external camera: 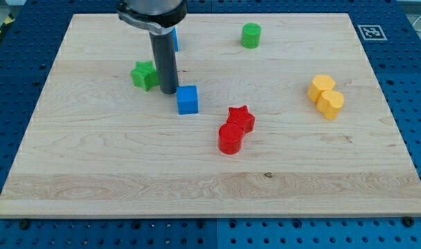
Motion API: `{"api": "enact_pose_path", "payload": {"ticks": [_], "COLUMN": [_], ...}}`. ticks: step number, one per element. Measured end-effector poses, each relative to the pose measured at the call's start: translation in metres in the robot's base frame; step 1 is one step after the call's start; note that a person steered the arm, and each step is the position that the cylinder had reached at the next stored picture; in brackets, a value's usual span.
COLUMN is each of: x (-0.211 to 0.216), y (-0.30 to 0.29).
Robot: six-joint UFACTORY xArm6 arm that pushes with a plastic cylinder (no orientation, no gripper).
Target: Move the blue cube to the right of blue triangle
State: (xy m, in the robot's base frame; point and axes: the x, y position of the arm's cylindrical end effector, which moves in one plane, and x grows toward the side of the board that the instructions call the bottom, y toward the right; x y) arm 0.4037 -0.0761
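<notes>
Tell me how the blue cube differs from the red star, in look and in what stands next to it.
The blue cube is blue with flat square faces; the red star is red with pointed arms. The blue cube stands alone, with my tip close at its upper left; the red star touches the red cylinder below it, far from my tip. Both rest on the wooden board near its middle.

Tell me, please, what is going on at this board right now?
A single robot arm with a dark rod is pushing blocks on a wooden board. My tip sits just to the view's upper left of the blue cube, between it and the green star. The blue triangle is mostly hidden behind the rod, toward the view's top, so the cube lies below it, not yet to its right.
</notes>
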Motion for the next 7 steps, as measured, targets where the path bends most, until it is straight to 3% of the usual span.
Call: {"api": "enact_pose_path", "payload": {"ticks": [3, 4, 7], "x": [0.083, 0.090, 0.019], "y": [0.000, 0.009, 0.015]}}
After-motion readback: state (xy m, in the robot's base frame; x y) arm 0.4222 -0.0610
